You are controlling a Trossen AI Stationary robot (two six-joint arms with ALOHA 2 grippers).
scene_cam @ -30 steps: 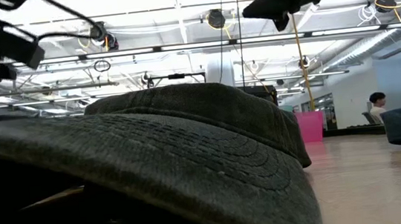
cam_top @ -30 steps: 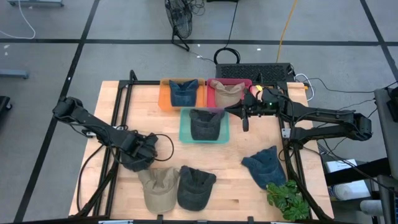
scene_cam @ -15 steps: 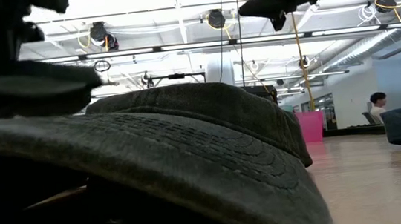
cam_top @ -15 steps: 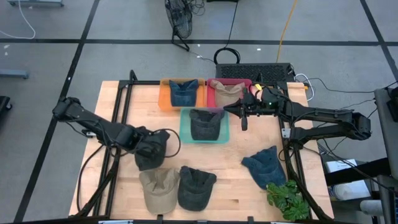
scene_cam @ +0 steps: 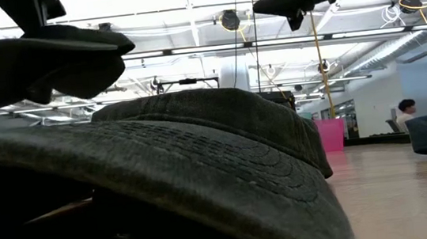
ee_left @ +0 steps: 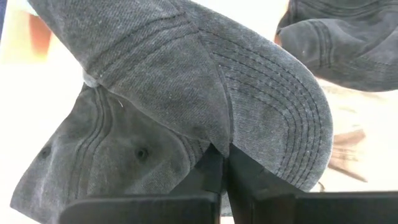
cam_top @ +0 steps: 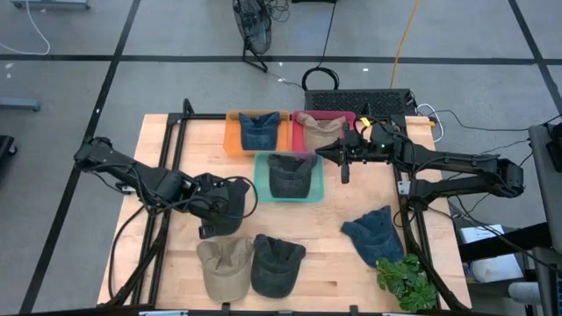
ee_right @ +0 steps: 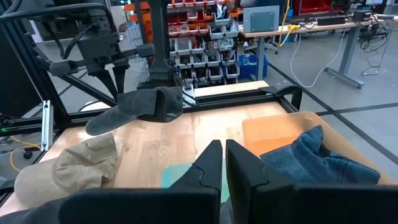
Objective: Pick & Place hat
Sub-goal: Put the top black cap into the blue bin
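At the table's near edge a tan hat (cam_top: 223, 266) and a dark hat (cam_top: 277, 262) lie side by side, with a blue hat (cam_top: 375, 234) off to the right by a small plant (cam_top: 406, 281); these three look still to be placed. Just behind them the left gripper (cam_top: 208, 209) is clamped on a dark grey hat (cam_top: 225, 204), its fingers pinching the brim and carrying it clear of the wood, as the low view shows. Beyond, the green bin (cam_top: 260, 178), orange bin (cam_top: 233, 132) and red bin (cam_top: 299, 123) each hold one hat, so the job seems about half done. The right gripper (cam_top: 344, 175) hovers beside the green bin, fingers together and holding nothing.
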